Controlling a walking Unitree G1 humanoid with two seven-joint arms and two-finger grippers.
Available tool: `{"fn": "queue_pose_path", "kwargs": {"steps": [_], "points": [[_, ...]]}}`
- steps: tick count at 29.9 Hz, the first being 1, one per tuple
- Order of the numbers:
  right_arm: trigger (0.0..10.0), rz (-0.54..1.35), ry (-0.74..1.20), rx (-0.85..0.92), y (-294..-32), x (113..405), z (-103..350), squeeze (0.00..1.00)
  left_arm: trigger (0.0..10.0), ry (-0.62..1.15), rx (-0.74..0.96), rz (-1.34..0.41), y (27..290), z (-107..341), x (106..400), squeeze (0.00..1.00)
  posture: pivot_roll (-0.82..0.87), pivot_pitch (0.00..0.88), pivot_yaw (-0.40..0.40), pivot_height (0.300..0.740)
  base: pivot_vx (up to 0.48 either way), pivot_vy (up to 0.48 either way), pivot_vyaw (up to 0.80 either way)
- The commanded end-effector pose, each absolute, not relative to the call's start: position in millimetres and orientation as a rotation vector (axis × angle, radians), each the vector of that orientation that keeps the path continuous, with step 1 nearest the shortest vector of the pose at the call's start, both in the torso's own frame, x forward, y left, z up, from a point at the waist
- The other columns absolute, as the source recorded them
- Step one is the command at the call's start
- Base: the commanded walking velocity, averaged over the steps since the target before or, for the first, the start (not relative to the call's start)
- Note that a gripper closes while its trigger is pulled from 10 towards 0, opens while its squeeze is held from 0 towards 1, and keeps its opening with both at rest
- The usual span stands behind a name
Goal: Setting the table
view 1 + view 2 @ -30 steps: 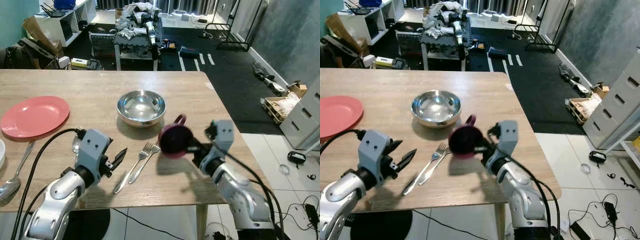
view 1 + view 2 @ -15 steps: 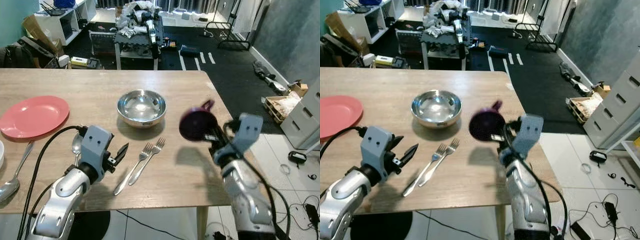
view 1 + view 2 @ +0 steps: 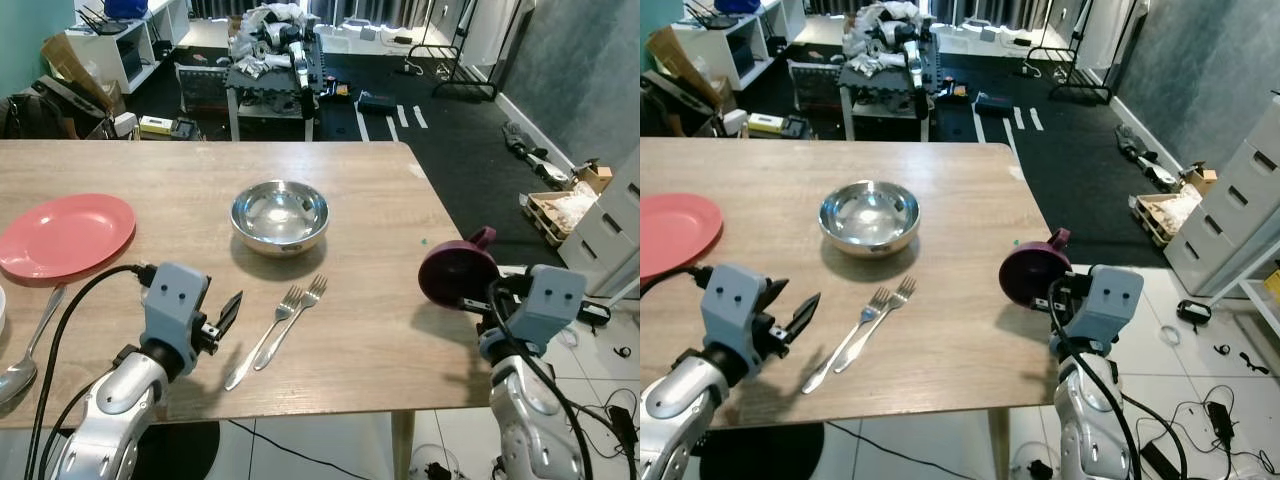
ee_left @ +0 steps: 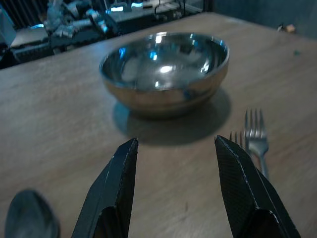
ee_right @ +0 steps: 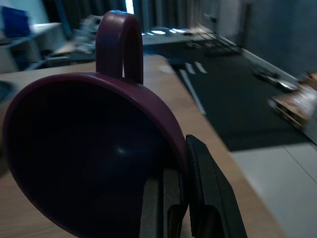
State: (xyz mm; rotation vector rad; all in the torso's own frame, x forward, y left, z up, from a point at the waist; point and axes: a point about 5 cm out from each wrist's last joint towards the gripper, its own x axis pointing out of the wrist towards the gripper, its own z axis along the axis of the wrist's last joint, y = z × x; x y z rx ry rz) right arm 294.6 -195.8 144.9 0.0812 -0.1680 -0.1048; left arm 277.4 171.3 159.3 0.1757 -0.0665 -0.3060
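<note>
Left eye view, far left: a spoon lies at the wooden table's edge, beside a red plate.
Left gripper: fingers spread with nothing between them, hovering low over the table just left of the forks; the wrist view looks between them at the bowl.
Forks: two forks lie side by side, tines toward the steel bowl at mid-table.
Right gripper: pinching the rim of a purple mug, held tipped on its side, handle uppermost, above the table's right edge.
</note>
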Motion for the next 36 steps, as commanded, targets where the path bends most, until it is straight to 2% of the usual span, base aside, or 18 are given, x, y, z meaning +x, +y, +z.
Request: {"fn": "queue_pose_path", "kwargs": {"steps": [1, 13, 36], "points": [[10.0, -0.044, -0.179, 0.05, -186, 297, 144, 0.0, 10.0, -0.053, 0.166, -0.305, 171, 155, 277, 0.0, 0.01, 0.0, 0.036, 0.74, 0.0, 0.0, 0.0], [10.0, -0.015, -0.166, 0.058, -177, 297, 138, 0.0, 10.0, -0.047, 0.138, -0.259, 170, 152, 275, 0.0, 0.01, 0.0, 0.037, 0.74, 0.0, 0.0, 0.0], [10.0, -0.012, -0.157, 0.064, -177, 296, 134, 0.0, 10.0, -0.043, 0.133, -0.237, 169, 151, 278, 0.0, 0.01, 0.0, 0.042, 0.74, 0.0, 0.0, 0.0]]}}
